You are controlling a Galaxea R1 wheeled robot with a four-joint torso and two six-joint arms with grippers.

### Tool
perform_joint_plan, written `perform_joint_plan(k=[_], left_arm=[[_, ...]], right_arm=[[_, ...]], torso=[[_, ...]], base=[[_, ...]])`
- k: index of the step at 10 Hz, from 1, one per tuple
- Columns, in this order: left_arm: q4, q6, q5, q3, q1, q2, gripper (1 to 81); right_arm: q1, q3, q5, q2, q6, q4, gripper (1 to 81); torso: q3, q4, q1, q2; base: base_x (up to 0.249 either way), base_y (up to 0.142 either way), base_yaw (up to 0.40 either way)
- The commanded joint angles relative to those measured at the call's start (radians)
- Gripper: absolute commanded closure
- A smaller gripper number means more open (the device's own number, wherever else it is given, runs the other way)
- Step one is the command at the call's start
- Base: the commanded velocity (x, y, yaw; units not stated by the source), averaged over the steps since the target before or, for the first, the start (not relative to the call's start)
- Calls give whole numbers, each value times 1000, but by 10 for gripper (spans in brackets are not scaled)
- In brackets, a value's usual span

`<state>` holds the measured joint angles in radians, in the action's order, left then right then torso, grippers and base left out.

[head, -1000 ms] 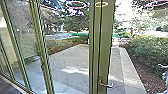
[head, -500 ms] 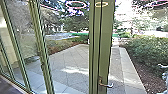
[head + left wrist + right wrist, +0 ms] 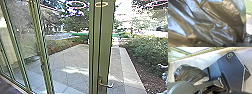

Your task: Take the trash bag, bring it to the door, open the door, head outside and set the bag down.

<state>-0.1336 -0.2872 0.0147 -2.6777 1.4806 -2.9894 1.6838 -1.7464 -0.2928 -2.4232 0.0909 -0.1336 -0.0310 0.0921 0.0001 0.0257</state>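
- Trash bag (image 3: 186, 73): in the right wrist view, its dark, wrinkled film is bulging beside the robot's wide dark plate (image 3: 233, 68), with creases converging toward the plate side; the pale floor (image 3: 209, 60) is extending behind both
- Left wrist view: creased, shiny film of the bag is spreading close to the camera
- Left gripper: cannot tell whether it is standing wide or narrow, or holding the bag
- Right gripper: cannot tell whether it is standing wide or narrow
- Door: a green upright (image 3: 105, 45) is standing ahead in the head view, its metal lever handle (image 3: 107, 85) projecting near the lower end
- Outdoor area: paving (image 3: 72, 58) is stretching beyond the green framing, with shrubs (image 3: 147, 50) growing along its right side
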Motion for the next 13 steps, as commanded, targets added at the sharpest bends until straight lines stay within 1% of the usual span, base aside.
perform_joint_plan(k=[1,2,3,5,8,11,13], left_arm=[[-3,-1,50,4,-61,-1,811],[-3,-1,51,2,-61,-4,811],[-3,-3,50,2,-61,-4,811],[-4,-1,50,1,-61,-4,811],[-4,-1,50,1,-61,-5,811],[-4,-1,50,1,-61,-5,811],[-4,-1,50,1,-61,-5,811]], right_arm=[[-20,279,-14,231,-2,2,10],[-28,378,-16,307,-2,0,10],[-40,445,-17,363,-2,0,10],[-64,543,-20,446,-2,-4,10],[-109,656,-19,554,-2,-37,10],[-178,804,-9,697,-2,-47,10],[-218,843,-5,749,-2,-57,10]], torso=[[0,0,0,0],[0,0,0,0],[0,0,0,0],[0,0,0,0],[0,0,0,0],[0,0,0,0],[0,0,0,0]], base=[[0,0,0],[0,0,0],[0,0,0],[0,0,0],[0,0,0],[0,0,0],[0,0,0]])
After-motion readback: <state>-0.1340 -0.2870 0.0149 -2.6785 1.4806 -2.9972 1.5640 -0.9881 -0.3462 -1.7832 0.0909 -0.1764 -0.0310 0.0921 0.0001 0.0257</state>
